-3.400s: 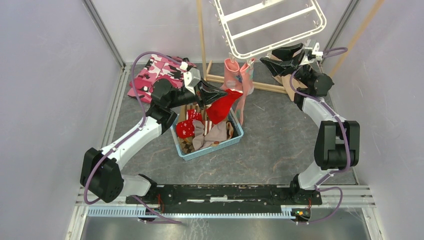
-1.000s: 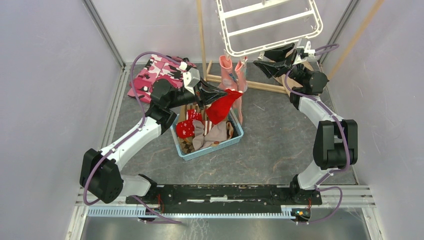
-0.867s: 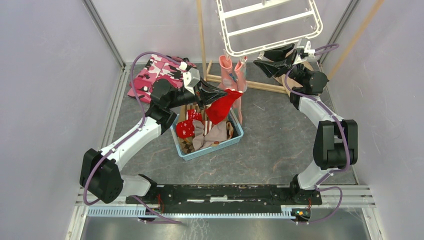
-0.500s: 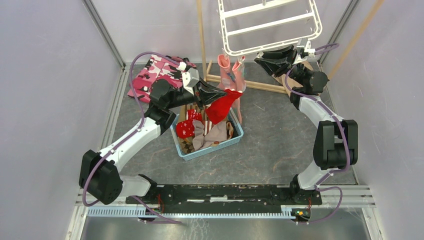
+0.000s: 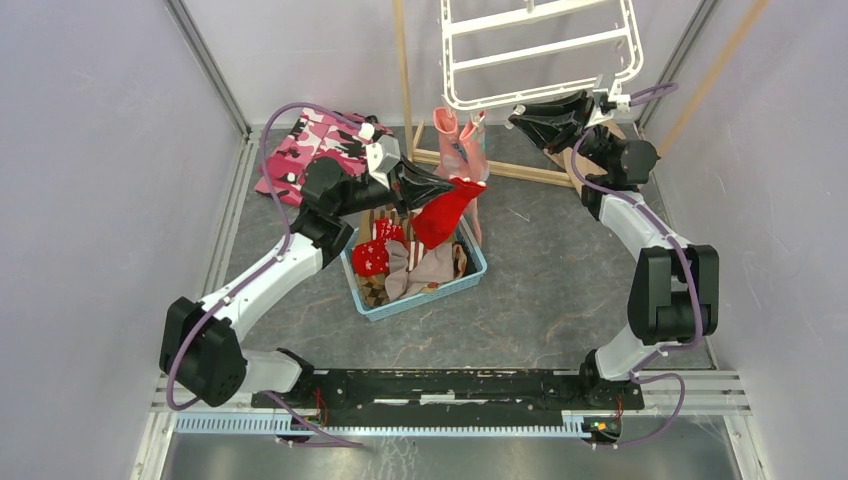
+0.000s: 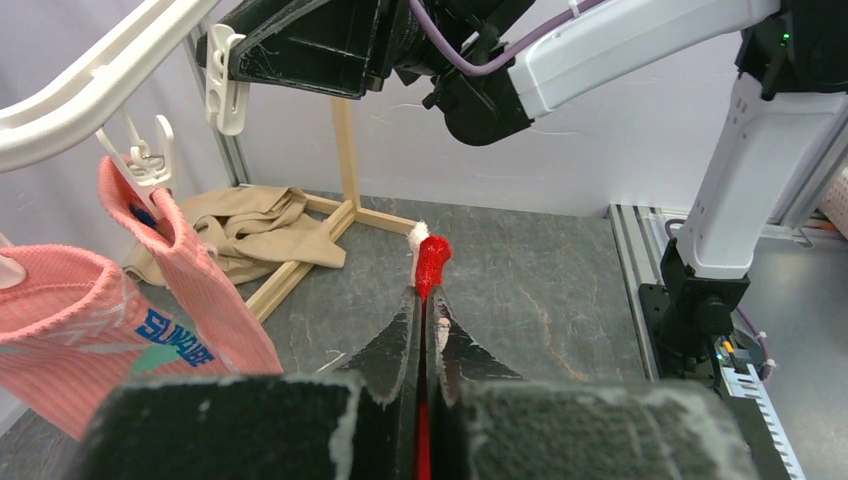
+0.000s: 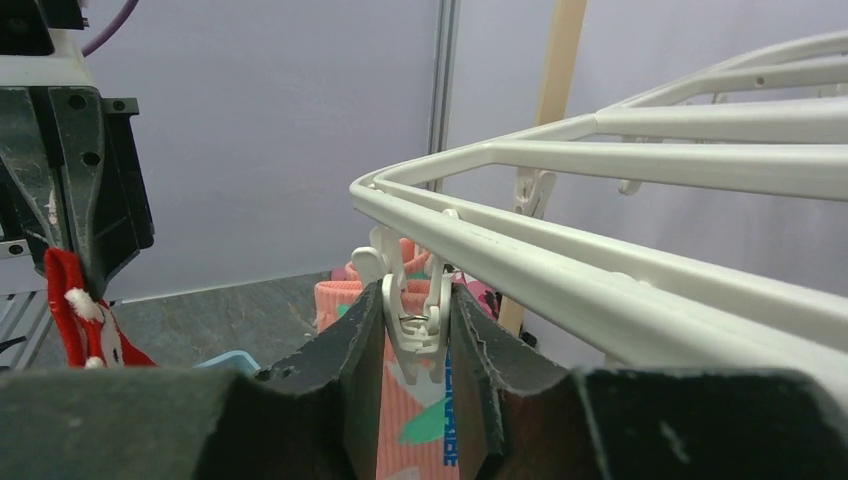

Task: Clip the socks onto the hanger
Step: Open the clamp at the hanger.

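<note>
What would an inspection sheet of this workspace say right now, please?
Surface: dark grey table.
Job's things: hanger hangs overhead; pink socks clipped to it; red sock held up; other socks in the basket.
Clutter: camo garment, tan cloth, wooden stand.
End effectors: left end effector shut on red sock; right end effector shut on a clip.
Cables: purple cables loop along both arms; no snag seen.
Surroundings: plain walls.

The left arm (image 5: 270, 272) extends over the worktop's (image 5: 560, 265) middle, left gripper (image 5: 453, 186) pinched on a red sock (image 5: 440, 215). The right arm (image 5: 640, 222) reaches the far edge, right gripper (image 5: 517, 117) squeezing a clip peg (image 7: 411, 322).
</note>
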`<act>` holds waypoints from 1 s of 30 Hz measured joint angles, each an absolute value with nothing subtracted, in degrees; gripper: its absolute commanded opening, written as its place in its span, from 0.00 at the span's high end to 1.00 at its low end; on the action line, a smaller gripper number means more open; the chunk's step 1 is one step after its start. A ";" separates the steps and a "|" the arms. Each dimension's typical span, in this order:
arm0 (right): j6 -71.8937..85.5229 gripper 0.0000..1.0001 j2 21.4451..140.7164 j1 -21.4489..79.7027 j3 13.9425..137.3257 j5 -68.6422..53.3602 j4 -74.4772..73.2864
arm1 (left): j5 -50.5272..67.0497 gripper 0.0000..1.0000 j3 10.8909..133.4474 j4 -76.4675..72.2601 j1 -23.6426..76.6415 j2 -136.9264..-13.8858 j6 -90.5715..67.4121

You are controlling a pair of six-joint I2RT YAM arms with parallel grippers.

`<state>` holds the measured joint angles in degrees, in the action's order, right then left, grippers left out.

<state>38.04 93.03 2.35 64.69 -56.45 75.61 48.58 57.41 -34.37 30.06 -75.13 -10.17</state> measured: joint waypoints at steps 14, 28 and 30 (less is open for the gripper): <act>32.69 1.00 90.65 4.16 68.42 -54.35 53.63 | 46.26 0.98 67.40 -31.29 29.98 -86.98 -14.74; 27.18 1.00 87.50 7.99 75.29 -42.13 22.09 | 38.92 0.98 70.63 -29.78 29.98 -90.13 -16.67; 27.24 1.00 87.02 8.12 76.01 -40.27 18.94 | 38.24 0.98 71.11 -30.20 29.98 -90.74 -17.67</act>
<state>27.24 87.02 8.12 76.01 -40.27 18.94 38.24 71.11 -30.20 29.98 -90.74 -17.67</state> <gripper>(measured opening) 0.276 0.035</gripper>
